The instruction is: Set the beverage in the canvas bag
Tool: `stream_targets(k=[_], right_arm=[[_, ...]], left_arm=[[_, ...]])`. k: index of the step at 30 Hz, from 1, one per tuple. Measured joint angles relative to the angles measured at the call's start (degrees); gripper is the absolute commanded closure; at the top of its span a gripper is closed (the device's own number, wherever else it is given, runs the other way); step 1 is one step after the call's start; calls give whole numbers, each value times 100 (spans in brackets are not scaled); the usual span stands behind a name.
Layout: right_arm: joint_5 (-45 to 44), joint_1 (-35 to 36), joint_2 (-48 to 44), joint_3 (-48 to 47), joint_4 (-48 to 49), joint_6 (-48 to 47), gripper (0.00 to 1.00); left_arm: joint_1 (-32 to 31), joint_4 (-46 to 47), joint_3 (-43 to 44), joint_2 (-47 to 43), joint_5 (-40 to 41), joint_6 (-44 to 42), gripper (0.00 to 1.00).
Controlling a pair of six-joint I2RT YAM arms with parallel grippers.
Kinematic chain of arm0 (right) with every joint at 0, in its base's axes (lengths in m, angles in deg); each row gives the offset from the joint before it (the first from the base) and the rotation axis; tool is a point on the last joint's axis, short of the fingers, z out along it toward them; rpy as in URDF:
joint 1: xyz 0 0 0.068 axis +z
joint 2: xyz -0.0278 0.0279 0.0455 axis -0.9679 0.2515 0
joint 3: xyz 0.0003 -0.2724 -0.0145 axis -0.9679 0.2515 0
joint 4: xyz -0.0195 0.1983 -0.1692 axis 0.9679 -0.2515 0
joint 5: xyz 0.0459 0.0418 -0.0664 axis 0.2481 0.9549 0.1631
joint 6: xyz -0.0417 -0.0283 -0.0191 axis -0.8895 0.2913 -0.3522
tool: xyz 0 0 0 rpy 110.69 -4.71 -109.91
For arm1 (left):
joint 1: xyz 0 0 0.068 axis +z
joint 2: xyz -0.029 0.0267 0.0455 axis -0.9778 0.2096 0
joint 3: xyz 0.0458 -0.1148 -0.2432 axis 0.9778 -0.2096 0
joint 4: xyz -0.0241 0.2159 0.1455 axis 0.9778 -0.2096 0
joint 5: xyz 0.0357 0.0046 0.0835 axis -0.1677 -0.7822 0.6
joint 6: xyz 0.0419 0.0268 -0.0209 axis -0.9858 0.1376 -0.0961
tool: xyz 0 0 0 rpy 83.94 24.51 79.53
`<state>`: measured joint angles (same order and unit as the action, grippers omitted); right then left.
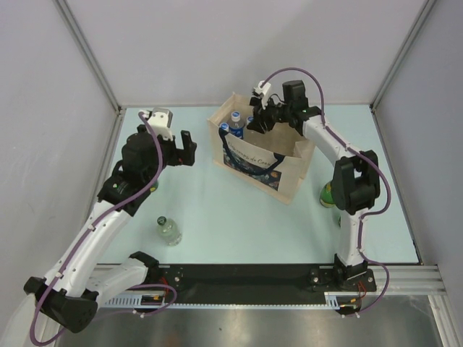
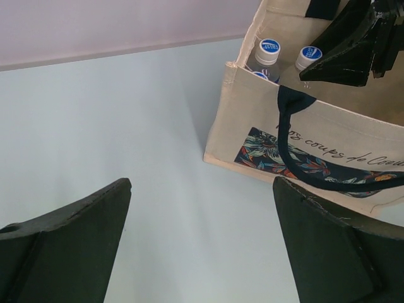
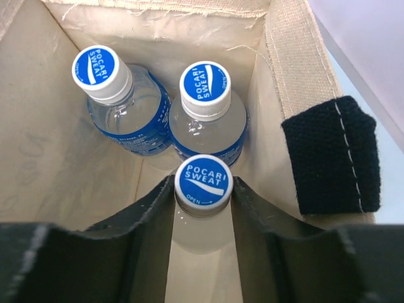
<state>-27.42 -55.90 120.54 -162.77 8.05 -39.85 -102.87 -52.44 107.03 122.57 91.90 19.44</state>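
The canvas bag (image 1: 260, 163) stands upright mid-table, beige with navy handles and a dark floral panel (image 2: 303, 154). My right gripper (image 1: 259, 119) reaches down into its open top. In the right wrist view its fingers (image 3: 203, 186) press both sides of the blue-and-white cap of a clear beverage bottle (image 3: 203, 221) standing inside the bag. Two more capped bottles (image 3: 101, 66) (image 3: 205, 82) stand just beyond it. My left gripper (image 1: 189, 148) hovers open left of the bag, nothing between its fingers (image 2: 202, 189).
A clear bottle (image 1: 169, 231) with a dark green cap stands on the table near the left arm. A green bottle (image 1: 328, 194) stands partly hidden behind the right arm's elbow. The bag's navy handle (image 3: 331, 154) hangs down its front. White walls enclose the table.
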Motion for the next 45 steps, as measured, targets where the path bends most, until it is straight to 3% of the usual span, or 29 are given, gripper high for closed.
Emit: stream_targets(k=[6, 24, 32, 45], right_arm=[[-52, -33, -79, 52, -72, -160, 32], [420, -208, -979, -402, -1008, -37, 24], [535, -286, -1784, -420, -1639, 28, 23], [522, -557, -2938, 597, -2629, -409, 23]], left_arm=[[4, -127, 2, 0, -138, 129, 0], [160, -1399, 466, 35, -903, 1547, 0], [162, -2800, 938, 162, -903, 2236, 1], [164, -4977, 914, -76, -544, 3322, 10]])
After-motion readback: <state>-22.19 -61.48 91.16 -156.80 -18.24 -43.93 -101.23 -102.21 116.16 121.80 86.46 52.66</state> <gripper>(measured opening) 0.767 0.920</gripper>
